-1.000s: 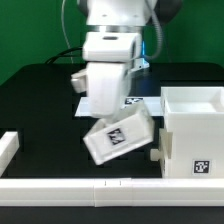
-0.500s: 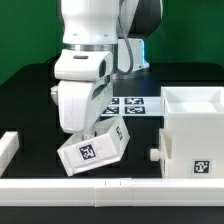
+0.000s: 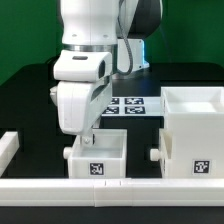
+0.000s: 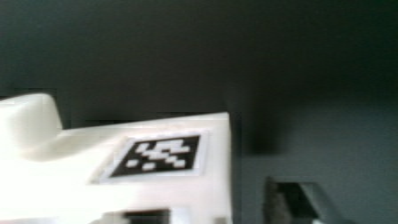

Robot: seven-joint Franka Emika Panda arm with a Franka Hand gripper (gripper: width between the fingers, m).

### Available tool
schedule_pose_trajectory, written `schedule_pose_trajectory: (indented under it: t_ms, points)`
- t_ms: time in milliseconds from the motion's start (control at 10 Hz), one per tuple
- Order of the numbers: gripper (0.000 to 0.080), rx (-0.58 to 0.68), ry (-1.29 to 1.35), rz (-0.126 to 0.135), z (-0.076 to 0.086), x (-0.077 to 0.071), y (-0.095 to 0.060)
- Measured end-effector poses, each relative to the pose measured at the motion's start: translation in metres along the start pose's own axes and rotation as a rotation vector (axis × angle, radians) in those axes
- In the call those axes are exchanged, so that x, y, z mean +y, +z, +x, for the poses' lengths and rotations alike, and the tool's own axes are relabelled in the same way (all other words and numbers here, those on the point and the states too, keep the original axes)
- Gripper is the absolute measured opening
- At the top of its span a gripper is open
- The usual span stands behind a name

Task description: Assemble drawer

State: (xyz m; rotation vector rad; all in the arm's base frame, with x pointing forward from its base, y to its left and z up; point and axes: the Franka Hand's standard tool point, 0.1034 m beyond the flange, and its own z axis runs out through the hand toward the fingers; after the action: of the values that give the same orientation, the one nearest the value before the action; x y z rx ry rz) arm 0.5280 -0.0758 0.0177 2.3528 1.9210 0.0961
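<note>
A small knobbed tray [image 3: 98, 159] of the drawer sits upright on the black table [image 3: 30, 100], against the long white rail [image 3: 110, 188]; its near lower edge is partly hidden. The gripper [image 3: 88, 137] is down at the tray's rim, fingertips lost against it, so its spread cannot be told. Beyond the tray on the exterior view's right stands the large housing [image 3: 192, 130], cut off at the frame edge. The wrist view is blurred: only the tray's tag [image 4: 160, 156] reads.

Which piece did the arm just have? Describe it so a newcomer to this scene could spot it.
Start at the large white cubic housing on the exterior view's right. Beyond the knobbed tray against it, the small open white plastic tray sits below the gripper, showing its square tag frontally.
</note>
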Motion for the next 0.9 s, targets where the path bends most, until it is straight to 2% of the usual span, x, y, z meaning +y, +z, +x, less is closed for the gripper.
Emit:
schedule_pose_trajectory:
  t_ms: [100, 200, 300, 400, 600, 900]
  points:
    - [0.0416, 0.000, 0.000, 0.000, 0.000, 0.000, 0.000]
    - [0.0416, 0.000, 0.000, 0.000, 0.000, 0.000, 0.000]
    - [0.0580, -0.006, -0.024, 0.019, -0.002, -0.001, -0.001]
    - [0.0635, -0.020, -0.067, 0.059, -0.007, 0.002, -0.006]
    - [0.0645, -0.019, -0.155, 0.088, -0.011, 0.004, -0.013]
    - [0.0649, -0.013, -0.142, 0.096, -0.014, 0.000, -0.011]
